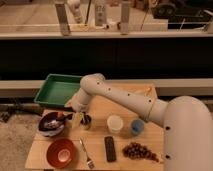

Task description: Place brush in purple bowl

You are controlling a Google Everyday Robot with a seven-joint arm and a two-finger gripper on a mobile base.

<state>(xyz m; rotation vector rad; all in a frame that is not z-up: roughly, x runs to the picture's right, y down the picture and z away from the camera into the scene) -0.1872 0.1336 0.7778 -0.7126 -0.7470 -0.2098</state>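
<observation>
The gripper [83, 120] hung low over the counter [97, 146] just right of the purple bowl [46, 131], open or closed I could not tell, while the brush [60, 118] lay inside the bowl's right side, its length pointing toward the gripper.

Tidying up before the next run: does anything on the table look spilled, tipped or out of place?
Nothing stands out. The brush lies in the purple bowl, the gripper hangs just right of that bowl, and the white cup and blue cup beside it stand upright with nothing spilled.
</observation>
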